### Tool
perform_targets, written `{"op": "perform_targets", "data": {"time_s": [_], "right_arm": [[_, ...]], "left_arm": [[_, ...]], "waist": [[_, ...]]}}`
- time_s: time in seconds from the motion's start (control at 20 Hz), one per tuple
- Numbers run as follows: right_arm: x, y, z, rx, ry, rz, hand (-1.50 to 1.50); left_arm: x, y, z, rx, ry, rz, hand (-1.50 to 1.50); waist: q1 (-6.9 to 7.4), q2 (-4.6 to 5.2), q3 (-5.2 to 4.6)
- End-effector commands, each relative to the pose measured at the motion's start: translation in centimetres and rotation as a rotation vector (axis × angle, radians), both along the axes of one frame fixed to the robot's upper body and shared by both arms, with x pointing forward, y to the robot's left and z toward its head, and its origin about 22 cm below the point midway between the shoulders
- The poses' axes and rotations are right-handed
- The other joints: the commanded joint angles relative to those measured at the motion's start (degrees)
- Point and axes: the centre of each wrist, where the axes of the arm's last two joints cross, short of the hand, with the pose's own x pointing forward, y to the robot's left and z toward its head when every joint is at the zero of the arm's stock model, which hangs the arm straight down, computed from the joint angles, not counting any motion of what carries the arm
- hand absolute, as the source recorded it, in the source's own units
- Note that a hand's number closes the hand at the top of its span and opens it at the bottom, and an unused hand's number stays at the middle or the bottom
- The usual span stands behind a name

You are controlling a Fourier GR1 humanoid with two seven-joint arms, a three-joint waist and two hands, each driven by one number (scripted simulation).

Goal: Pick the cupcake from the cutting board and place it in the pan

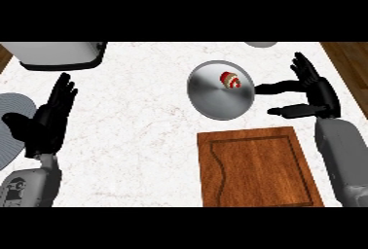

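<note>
The cupcake (230, 80), white with red bits, lies inside the round silver pan (215, 99) near its upper right rim. The pan's black handle (277, 88) points right. My right hand (314, 87) is open just right of the pan, fingers straight and pointing up, thumb (287, 111) stretched left below the handle; it holds nothing. The wooden cutting board (255, 168) lies below the pan with nothing on it. My left hand (50, 116) rests open at the left edge, fingers up.
A white appliance (57, 53) stands at the back left. A grey plate (10, 121) shows partly at the left edge behind my left hand. Part of a pale round object (260, 44) peeks in at the top. Wooden floor lies beyond the counter's right edge.
</note>
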Motion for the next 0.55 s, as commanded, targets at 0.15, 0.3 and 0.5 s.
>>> {"op": "perform_targets", "data": {"time_s": [0.15, 0.3, 0.5], "right_arm": [[-5.4, -3.8, 2.8, -0.007, -0.026, 0.04, -1.5], [-8.7, -2.8, 2.5, -0.008, 0.005, 0.06, -1.5], [-13.2, -3.0, 4.9, -0.078, 0.004, 0.019, -1.5]], "left_arm": [[-1.0, 0.1, -0.3, -0.01, -0.003, -0.009, 0.0], [-0.3, -1.4, -0.7, 0.004, -0.011, -0.01, 0.0], [-0.5, 0.2, 1.6, 0.005, -0.027, -0.031, 0.0]], "waist": [[-0.28, 0.01, -0.06], [-0.28, 0.28, -0.04], [1.13, 0.6, 0.04]]}}
